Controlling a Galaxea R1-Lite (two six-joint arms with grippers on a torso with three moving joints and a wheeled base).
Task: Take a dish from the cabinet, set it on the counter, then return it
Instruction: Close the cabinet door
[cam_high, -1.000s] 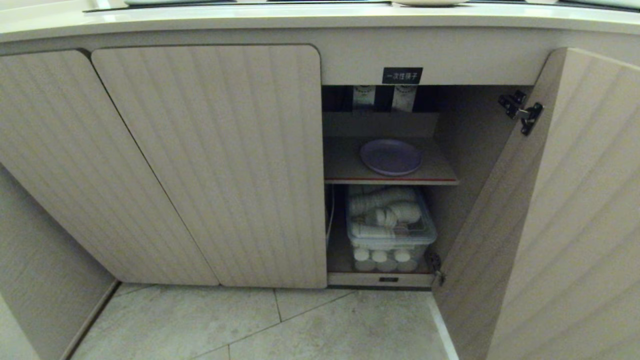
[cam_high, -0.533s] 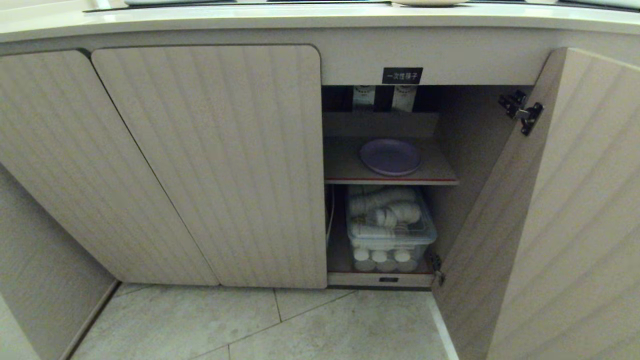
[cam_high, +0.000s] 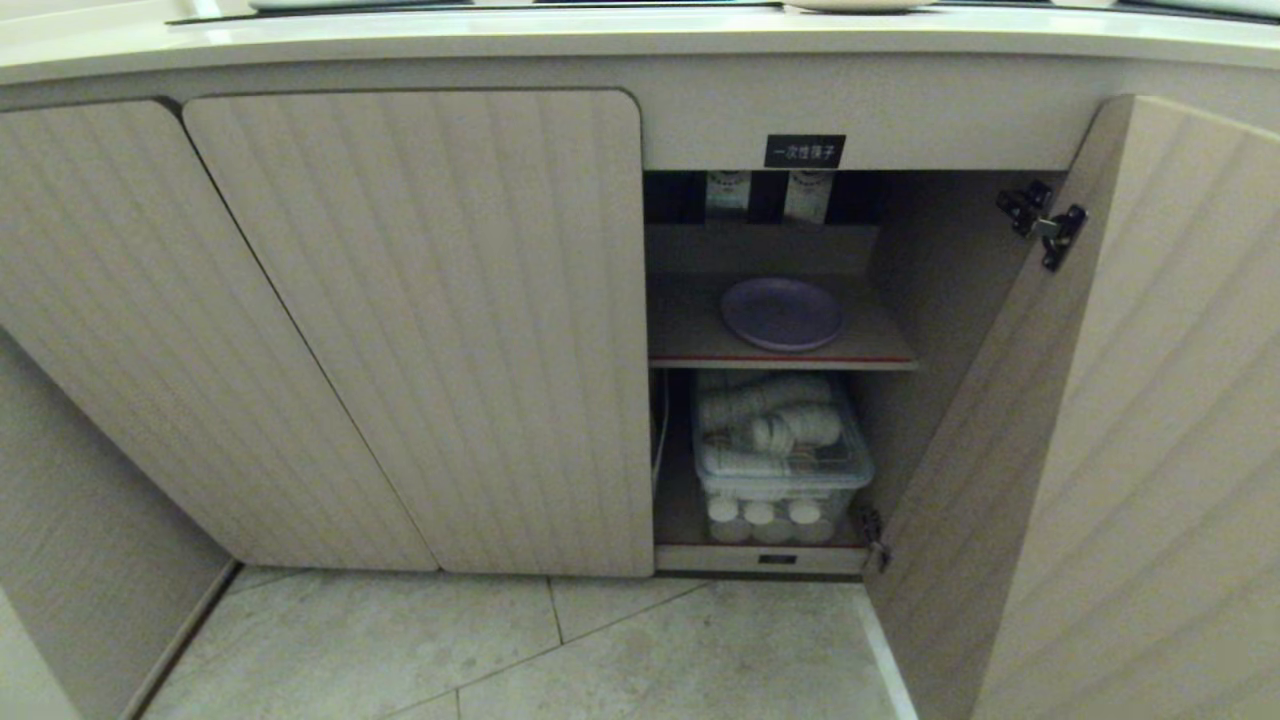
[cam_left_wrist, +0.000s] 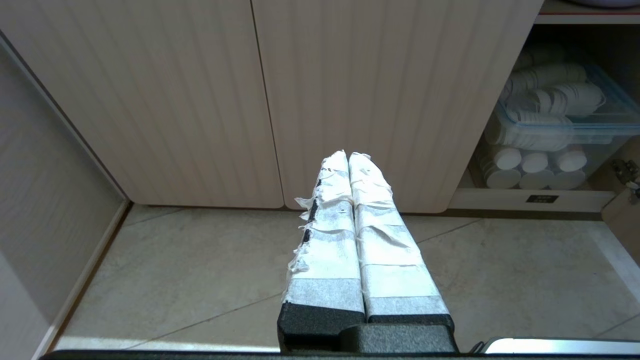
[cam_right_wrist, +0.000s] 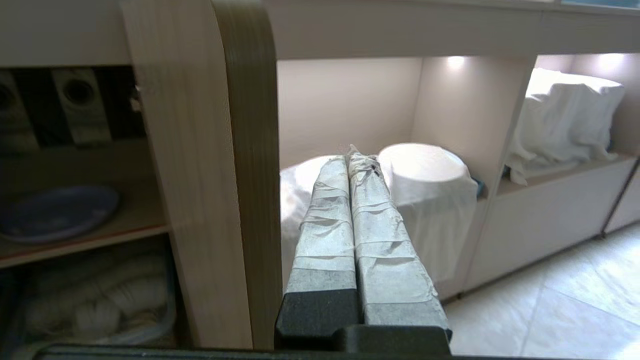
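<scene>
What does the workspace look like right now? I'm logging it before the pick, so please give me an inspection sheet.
Surface: counter edge only, at the top of the head view.
Job's things: dish flat on the red-edged shelf of the cabinet; right door open.
Clutter: clear bin of white cups under the shelf.
Grippers: left gripper shut, empty, above the floor; right gripper shut, empty, by the open door's edge.
Cables: thin white one inside the open cabinet, left of the bin.
Surroundings: tiled floor.

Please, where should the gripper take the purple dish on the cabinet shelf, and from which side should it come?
Probably the near rim of the dish, coming straight in through the open door side. It lies flat on the shelf with only its thin raised edge to pinch, and its front edge sits close to the shelf's red lip.
</scene>
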